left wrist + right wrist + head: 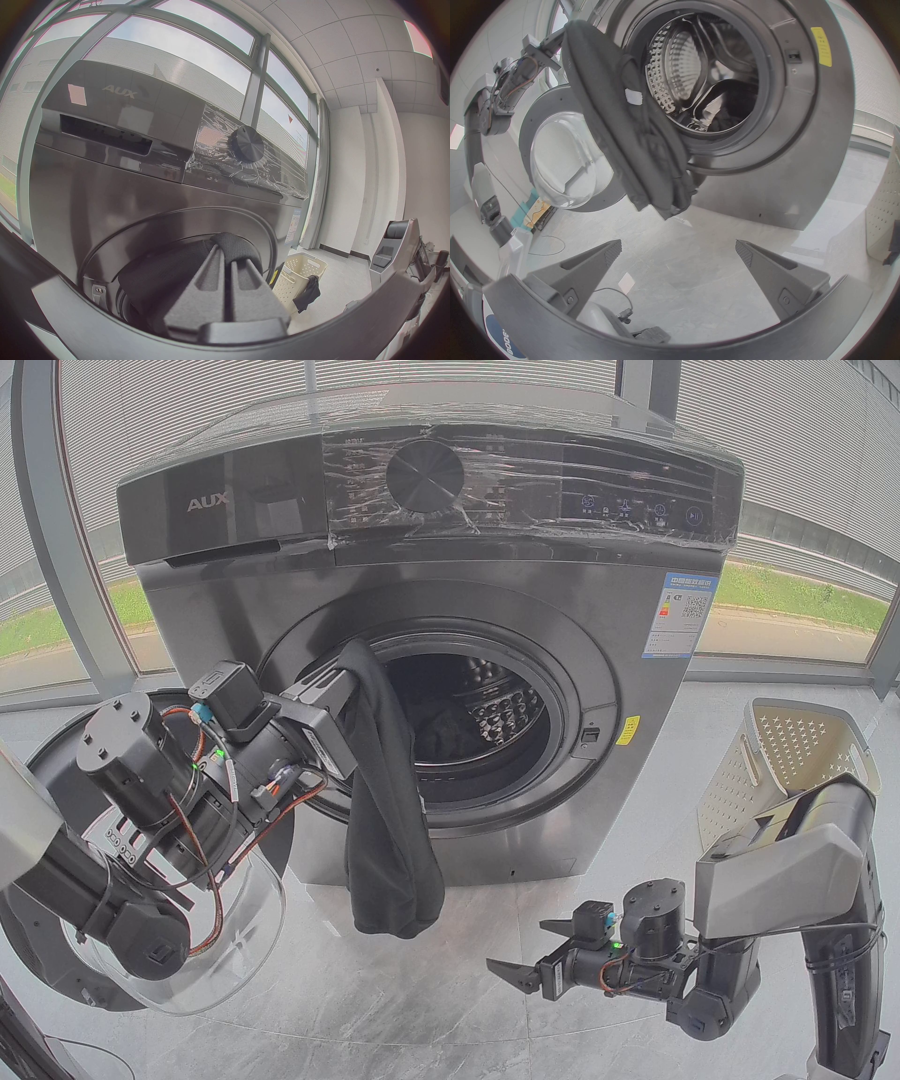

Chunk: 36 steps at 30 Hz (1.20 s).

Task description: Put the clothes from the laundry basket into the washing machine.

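The left gripper (339, 683) pinches the top of a limp, light black garment (389, 829) dangling before the open washing machine (562, 594); a mid-length hold would likely help; the right gripper (516, 946) gapes wide below.

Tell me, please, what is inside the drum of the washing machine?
A dark cloth lies at the bottom of the drum. The black garment, held by the left gripper, hangs before the opening and covers the drum's left side.
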Tool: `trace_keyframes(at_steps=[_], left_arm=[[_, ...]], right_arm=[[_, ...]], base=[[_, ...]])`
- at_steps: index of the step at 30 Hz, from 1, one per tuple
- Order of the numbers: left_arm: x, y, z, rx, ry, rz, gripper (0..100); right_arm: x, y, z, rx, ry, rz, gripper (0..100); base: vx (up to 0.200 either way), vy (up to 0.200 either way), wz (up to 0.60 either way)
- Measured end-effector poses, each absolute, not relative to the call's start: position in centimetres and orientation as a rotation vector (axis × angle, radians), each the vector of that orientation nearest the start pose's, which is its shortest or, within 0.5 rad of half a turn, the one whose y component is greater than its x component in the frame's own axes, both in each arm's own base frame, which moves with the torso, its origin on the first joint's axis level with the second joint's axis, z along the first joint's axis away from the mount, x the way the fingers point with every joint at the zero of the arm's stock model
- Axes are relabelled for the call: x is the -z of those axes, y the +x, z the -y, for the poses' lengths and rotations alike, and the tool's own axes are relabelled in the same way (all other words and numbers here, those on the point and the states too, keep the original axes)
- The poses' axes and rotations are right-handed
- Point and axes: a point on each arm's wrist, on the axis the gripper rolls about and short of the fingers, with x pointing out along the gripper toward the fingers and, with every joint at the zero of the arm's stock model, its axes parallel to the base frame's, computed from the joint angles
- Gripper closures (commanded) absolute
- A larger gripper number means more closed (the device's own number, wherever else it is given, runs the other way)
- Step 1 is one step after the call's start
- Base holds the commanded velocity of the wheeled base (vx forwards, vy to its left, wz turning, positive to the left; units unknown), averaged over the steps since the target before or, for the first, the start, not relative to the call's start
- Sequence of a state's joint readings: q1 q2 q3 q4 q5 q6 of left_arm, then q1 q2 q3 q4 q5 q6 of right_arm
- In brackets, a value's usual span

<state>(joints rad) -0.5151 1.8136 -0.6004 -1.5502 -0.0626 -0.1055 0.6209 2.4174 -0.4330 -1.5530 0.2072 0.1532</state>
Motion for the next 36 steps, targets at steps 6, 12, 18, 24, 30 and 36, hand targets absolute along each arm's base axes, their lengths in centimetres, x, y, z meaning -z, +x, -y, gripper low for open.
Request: trace_keyframes(at_steps=[6,12,18,24,30,36], left_arm=[[-18.9,26.1,14.9,0.587,-0.182,0.307,100],[-19.1,26.0,14.9,0.586,-0.183,0.314,100],[-19.3,25.8,14.8,0.582,-0.185,0.321,100],[-19.4,26.0,14.8,0.545,-0.197,0.325,100],[-19.1,26.5,15.1,0.529,-0.196,0.317,100],[-19.3,27.4,15.7,0.515,-0.203,0.335,100]], right_arm=[[3.8,25.0,-20.4,-0.844,0.08,-0.507,0],[3.8,25.8,-21.6,-0.896,0.103,-0.475,0],[3.4,26.8,-23.2,-0.944,0.166,-0.437,0],[3.0,26.8,-25.1,-1.003,0.205,-0.412,0],[3.0,27.1,-26.3,-1.018,0.215,-0.385,0],[3.7,27.0,-27.0,-1.031,0.22,-0.395,0]], base=[[0.0,0.0,0.0],[0.0,0.0,0.0],[0.0,0.0,0.0],[0.0,0.0,0.0],[0.0,0.0,0.0],[0.0,0.0,0.0]])
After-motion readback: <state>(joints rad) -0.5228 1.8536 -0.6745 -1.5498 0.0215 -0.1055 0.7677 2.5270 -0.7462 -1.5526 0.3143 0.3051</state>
